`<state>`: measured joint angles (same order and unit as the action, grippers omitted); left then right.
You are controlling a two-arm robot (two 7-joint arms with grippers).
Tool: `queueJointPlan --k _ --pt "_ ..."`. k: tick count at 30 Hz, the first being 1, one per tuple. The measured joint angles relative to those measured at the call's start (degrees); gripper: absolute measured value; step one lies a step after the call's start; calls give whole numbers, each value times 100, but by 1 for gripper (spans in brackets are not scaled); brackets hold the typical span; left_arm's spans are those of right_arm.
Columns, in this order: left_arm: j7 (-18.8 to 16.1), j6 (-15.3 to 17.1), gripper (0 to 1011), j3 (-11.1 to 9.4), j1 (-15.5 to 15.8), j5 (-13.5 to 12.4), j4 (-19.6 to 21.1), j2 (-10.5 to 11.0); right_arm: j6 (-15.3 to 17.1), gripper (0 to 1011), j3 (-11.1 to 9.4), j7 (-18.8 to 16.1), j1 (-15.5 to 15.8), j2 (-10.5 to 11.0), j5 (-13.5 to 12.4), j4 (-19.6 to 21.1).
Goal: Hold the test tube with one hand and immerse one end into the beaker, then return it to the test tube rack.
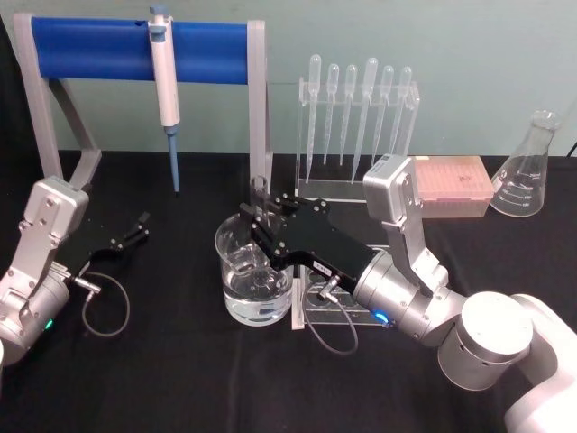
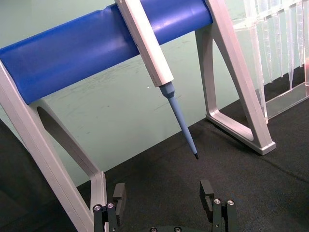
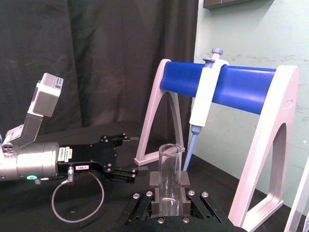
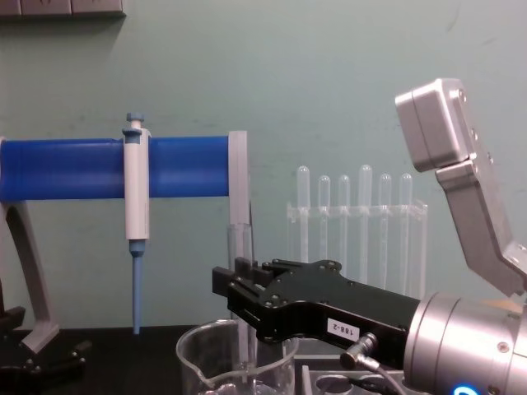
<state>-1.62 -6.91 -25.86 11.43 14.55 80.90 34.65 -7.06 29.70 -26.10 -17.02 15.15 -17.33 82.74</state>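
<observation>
Two grippers: right gripper (image 1: pixel 257 214), jaws grasping the upright test tube (image 4: pixel 239 247), its lower end inside the beaker (image 1: pixel 257 293) mid-tabletop (image 1: pixel 180 370); left gripper (image 1: pixel 135 231) near the left edge, jaws released.

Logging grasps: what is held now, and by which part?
Right gripper holds the test tube on its upper part, below its open top; left gripper holds nothing.

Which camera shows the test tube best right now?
The right wrist view: the test tube stands upright and close, clamped in the right gripper, open rim clear. The chest view shows its upper part above the gripper, over the beaker. The head view catches its top end. The left gripper rests open at the left.
</observation>
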Motion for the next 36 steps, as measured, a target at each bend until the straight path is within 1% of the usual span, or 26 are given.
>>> queueJointPlan --k 36 --pt "0 0 1000 0 0 0 0 0 0 229 0 0 0 0 0 0"
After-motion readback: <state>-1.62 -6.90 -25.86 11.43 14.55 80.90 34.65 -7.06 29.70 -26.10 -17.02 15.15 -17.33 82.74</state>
